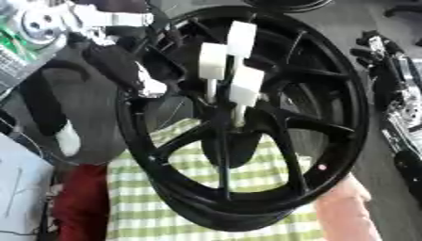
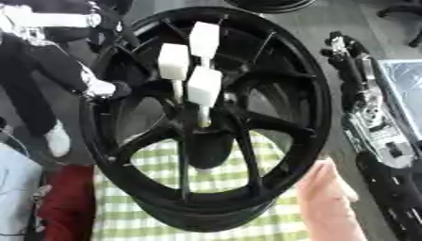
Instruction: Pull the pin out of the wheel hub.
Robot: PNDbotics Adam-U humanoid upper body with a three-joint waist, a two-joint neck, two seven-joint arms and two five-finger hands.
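Lying flat, the wheel hub (image 1: 247, 117) carries upright white-headed pins (image 1: 247, 92); left hand (image 2: 99, 87) is open at its rim.

Wheel hub (image 1: 247, 117): black metal by its look, spokes and rim with a dull sheen
Pins (image 1: 227, 59): white blocky heads, matt, plastic-looking, on pale slender stems
Cloth (image 1: 148, 207): green-and-white checked fabric, soft and matt, beneath the wheel
Left hand (image 1: 124, 66): black casing, smooth, with a pale glossy patch
Right arm (image 2: 367, 117): black with bare silver metal parts
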